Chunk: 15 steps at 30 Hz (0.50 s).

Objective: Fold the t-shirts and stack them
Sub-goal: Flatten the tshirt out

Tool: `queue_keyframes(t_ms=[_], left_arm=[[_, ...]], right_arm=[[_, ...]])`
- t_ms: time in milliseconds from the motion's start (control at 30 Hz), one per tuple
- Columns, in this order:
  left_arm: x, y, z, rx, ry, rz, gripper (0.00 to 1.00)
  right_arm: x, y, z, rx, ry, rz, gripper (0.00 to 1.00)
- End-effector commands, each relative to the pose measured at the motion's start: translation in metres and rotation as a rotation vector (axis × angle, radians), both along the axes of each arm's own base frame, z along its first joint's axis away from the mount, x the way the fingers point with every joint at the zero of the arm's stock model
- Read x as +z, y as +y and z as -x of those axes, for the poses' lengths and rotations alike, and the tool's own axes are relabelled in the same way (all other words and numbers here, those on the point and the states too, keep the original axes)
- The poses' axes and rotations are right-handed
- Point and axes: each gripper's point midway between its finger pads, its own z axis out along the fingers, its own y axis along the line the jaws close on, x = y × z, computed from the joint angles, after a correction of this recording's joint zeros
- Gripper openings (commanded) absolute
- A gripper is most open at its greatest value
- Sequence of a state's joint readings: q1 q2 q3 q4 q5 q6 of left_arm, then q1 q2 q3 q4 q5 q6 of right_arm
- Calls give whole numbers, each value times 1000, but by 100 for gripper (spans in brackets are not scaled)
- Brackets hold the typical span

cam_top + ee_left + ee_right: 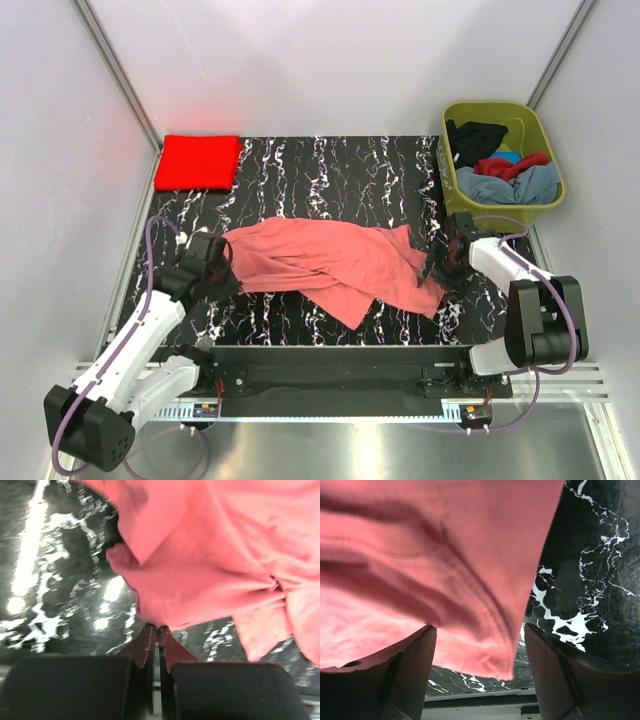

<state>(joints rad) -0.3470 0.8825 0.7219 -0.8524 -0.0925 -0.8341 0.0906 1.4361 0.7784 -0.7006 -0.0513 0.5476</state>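
Top external view: salmon t-shirt [335, 262] is lying crumpled across the bench [330, 170]. Left claw [225, 262] is pinching barely its hem [156, 615]; right claw [436, 265] is gaping astride the opposite edge. Pulling risks the hem slipping free.

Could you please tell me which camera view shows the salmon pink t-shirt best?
The top external view: the whole salmon pink t-shirt lies crumpled on the table. The left wrist view shows only part of it; the right wrist view, close folds.
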Motion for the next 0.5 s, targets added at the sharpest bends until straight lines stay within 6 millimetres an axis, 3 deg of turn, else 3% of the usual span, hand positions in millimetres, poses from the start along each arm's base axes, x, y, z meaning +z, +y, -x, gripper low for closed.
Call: queue_keyframes(t_ms=[0, 100, 233, 367, 467], left_arm=[[8, 14, 2, -40, -21, -86, 0], [14, 13, 0, -56, -39, -82, 0], [16, 5, -3, -74, -32, -53, 0], [19, 1, -7, -81, -37, -37, 0], [27, 0, -9, -84, -60, -30, 0]], right_arm=[[5, -2, -9, 24, -8, 12, 79], [10, 5, -14, 34, -24, -22, 79], [11, 17, -24, 76, -55, -84, 72], [6, 20, -32, 98, -69, -97, 45], [6, 18, -35, 97, -73, -85, 45]])
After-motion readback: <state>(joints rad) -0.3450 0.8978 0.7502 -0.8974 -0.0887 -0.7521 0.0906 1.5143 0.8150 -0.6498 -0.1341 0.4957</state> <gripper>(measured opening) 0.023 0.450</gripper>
